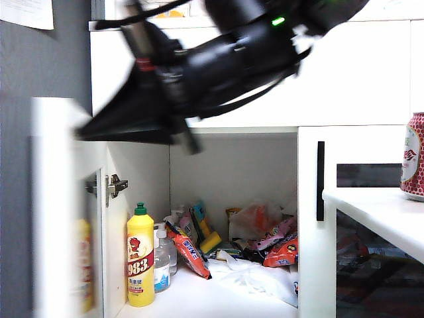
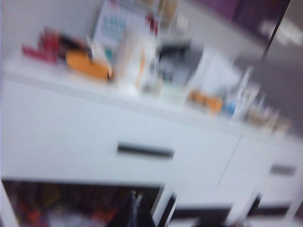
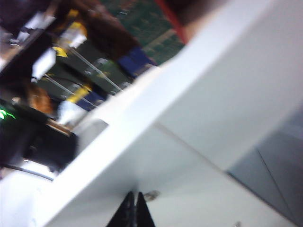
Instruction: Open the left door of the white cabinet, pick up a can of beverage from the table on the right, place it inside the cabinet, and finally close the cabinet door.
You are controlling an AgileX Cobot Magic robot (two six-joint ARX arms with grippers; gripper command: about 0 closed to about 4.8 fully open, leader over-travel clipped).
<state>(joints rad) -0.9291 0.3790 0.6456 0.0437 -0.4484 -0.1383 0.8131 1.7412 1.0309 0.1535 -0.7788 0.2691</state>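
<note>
Cabinet interior is exposed in the exterior view: the left door (image 1: 66, 212) of the white cabinet (image 1: 358, 73) is swung wide open, seen nearly edge-on at the left of the picture, with a silver hinge (image 1: 114, 186) showing on its inner side. Inside, on the white floor of the compartment, a yellow bottle (image 1: 140, 258) with a green cap is stood upright at the front, with a clear bottle (image 1: 162, 260) just beside it and a heap of snack packets (image 1: 271, 245) and a white bag (image 1: 255, 275) further in. The narrower door (image 1: 318, 218) with its black bar handle is shut. The can of beverage (image 1: 413, 156) is stood upright on the table (image 1: 381, 215) at the right edge, untouched.

The left gripper (image 2: 134, 213) is raised in front of the drawer (image 2: 118, 142), blurred, its 2 fingers pressed together on nothing. The right gripper (image 3: 132, 213) is also seen with fingers pressed together and empty, close to a white surface (image 3: 199, 113) that cannot be identified through the blur.
</note>
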